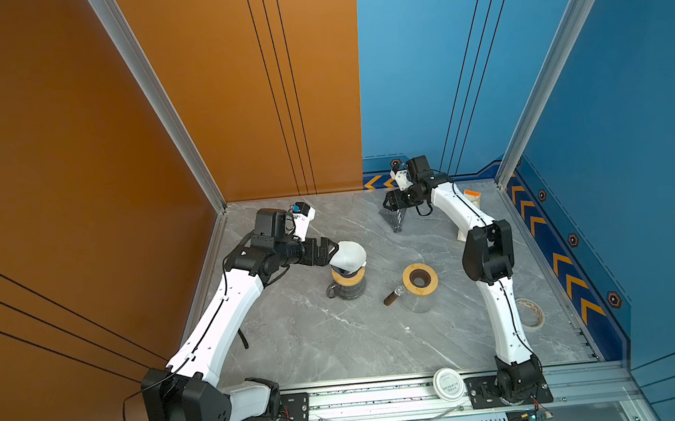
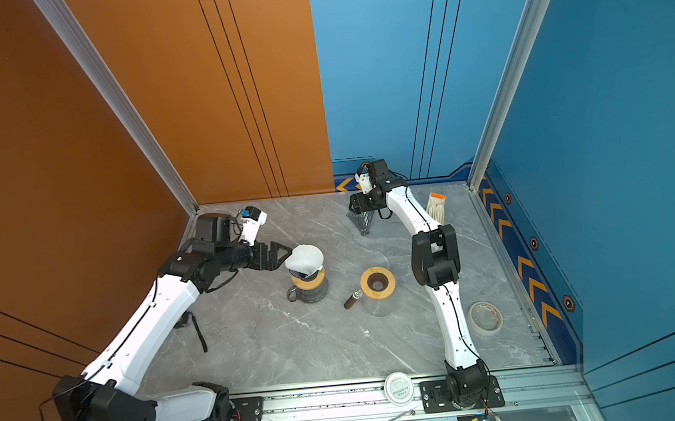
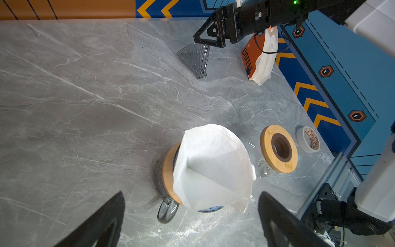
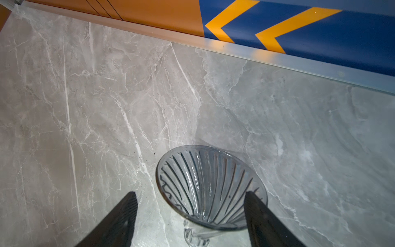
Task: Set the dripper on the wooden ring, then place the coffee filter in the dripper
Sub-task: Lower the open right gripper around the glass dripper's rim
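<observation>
On grey marble tabletop (image 1: 318, 346), perching lopsided in wood-collared dripper (image 1: 349, 278) at nine o'clock: coffee filter (image 1: 349, 255). Hovering just beside, left gripper (image 1: 333, 251) spread empty; right gripper (image 1: 386, 206) parted over glass cone (image 1: 394, 219) at twelve. Risking nudging loose paper out.

coffee filter (image 1: 350, 254) on dripper (image 1: 347, 277), carafe (image 1: 432, 280) right

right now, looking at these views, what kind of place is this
Probably a robot test cell staged as a coffee station, not a real kitchen: two arms bolted to an aluminium rail, painted wall panels boxing in a marble-look tabletop, and pour-over gear such as a glass dripper.
</observation>
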Action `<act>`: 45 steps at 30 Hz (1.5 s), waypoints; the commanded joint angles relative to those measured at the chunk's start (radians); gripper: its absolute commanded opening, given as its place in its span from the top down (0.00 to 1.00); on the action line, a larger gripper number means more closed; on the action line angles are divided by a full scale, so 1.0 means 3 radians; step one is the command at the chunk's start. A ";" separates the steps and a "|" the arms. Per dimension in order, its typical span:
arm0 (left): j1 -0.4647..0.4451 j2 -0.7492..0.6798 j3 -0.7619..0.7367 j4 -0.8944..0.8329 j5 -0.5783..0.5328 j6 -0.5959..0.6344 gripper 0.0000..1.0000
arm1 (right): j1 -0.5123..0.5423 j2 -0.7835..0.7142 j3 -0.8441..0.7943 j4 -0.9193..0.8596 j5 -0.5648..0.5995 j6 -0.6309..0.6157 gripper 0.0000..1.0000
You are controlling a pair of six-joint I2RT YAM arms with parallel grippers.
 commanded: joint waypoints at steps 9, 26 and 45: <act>-0.0039 0.0075 0.0133 -0.0098 -0.0097 -0.0029 0.02 | -0.0022 0.0168 0.0079 0.0090 -0.0375 -0.0057 0.24; -0.0060 0.0075 0.0130 -0.0104 -0.0108 -0.0013 0.02 | -0.0028 -0.0239 -0.0571 0.0100 -0.0484 -0.0097 0.33; -0.0108 0.0083 0.0145 -0.0103 -0.0130 -0.0008 0.02 | 0.0041 -0.0636 -0.1265 0.0463 -0.0707 0.0170 0.53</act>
